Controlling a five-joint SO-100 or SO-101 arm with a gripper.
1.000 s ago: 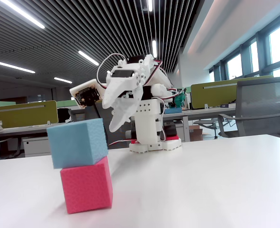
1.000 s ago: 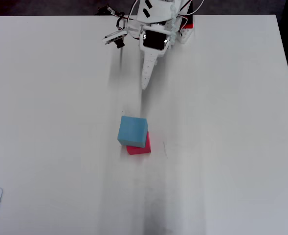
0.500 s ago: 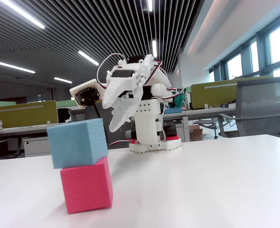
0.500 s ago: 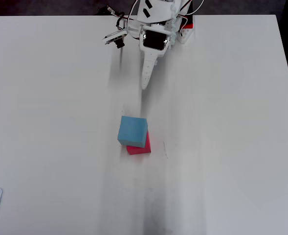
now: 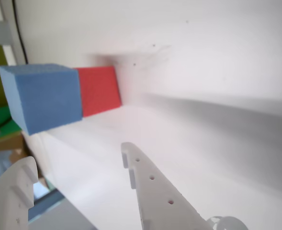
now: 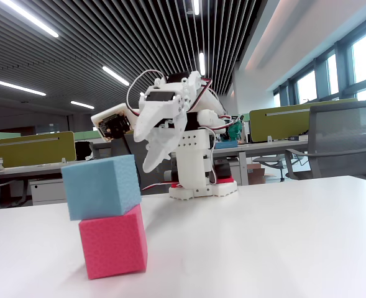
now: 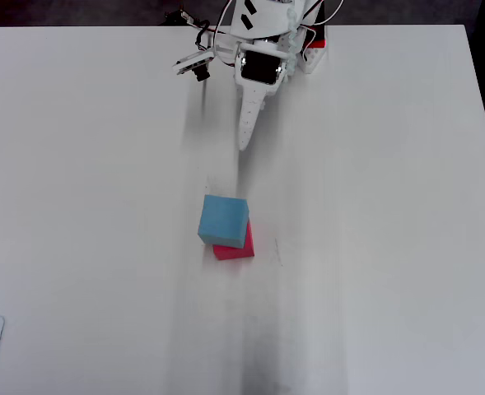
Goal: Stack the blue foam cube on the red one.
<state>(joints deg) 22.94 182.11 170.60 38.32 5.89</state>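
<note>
Fixed view, left to right: blue foam cube (image 6: 102, 187) sits on top of the red one (image 6: 113, 242), near the table's (image 6: 282, 242) front-left. Blue is offset to the left & slightly twisted vs. red, so its left edge overhangs. Right of the stack, farther back, the white arm is folded over its base w/ the pincer (image 6: 153, 155) pointing down, well apart from both cubes & holding nothing.

Overhead view: stack is around table centre, blue (image 7: 223, 220) covering most of red (image 7: 238, 245); a strip of red shows at the lower right. Arm at top edge, pincer tip (image 7: 244, 141) pointing toward the stack, clear gap between.

Wrist view (lying on its side): blue (image 5: 41, 97) at left, red (image 5: 99, 90) touching it on the right. Pincer (image 5: 78, 165) below, fingers spread wide, empty.
</note>
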